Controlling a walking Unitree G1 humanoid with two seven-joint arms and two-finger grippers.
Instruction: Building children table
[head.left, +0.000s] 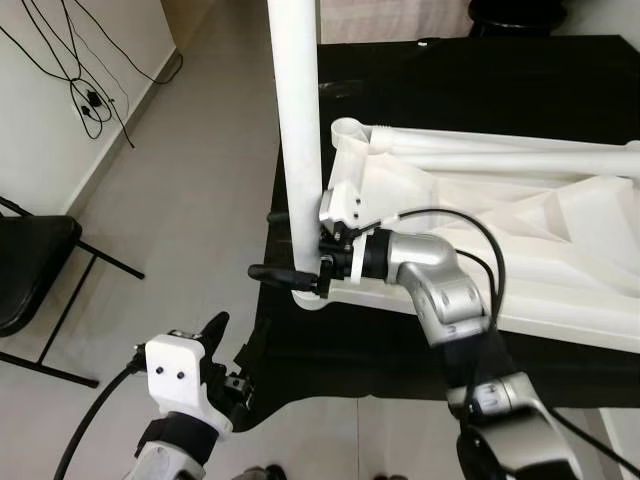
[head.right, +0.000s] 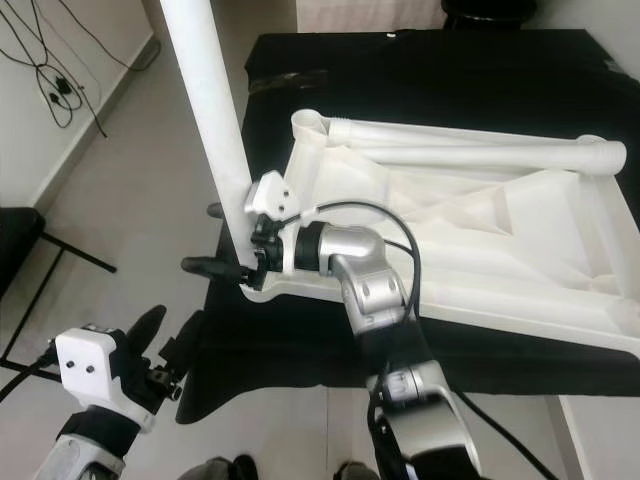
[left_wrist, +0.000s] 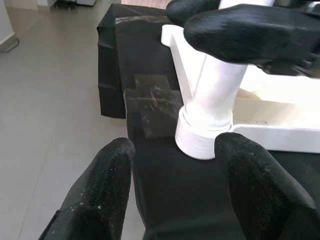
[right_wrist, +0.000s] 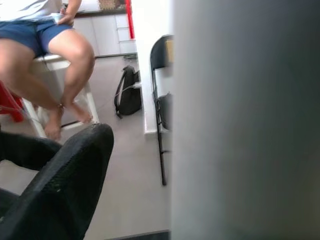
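Right tool (head.left: 300, 250) open around upright white leg (head.left: 297, 120) at tabletop (head.left: 520, 250) corner socket. Left tool (left_wrist: 175, 195) open, empty, near black-draped bench (head.left: 480, 90). Risk: leg tilts, jams socket if grip slips.

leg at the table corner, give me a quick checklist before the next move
1. Leg stands upright in the corner socket: ok.
2. Leg fully seated in the socket: cannot tell.
3. Right gripper at the leg's base, jaws either side of it: ok; firm contact: not ok.
4. Left gripper open, off the leg and below the corner: ok.
5. Tabletop lies upside down, flat on the black cloth: ok.
6. Other legs lie on the tabletop, not fitted: not ok.
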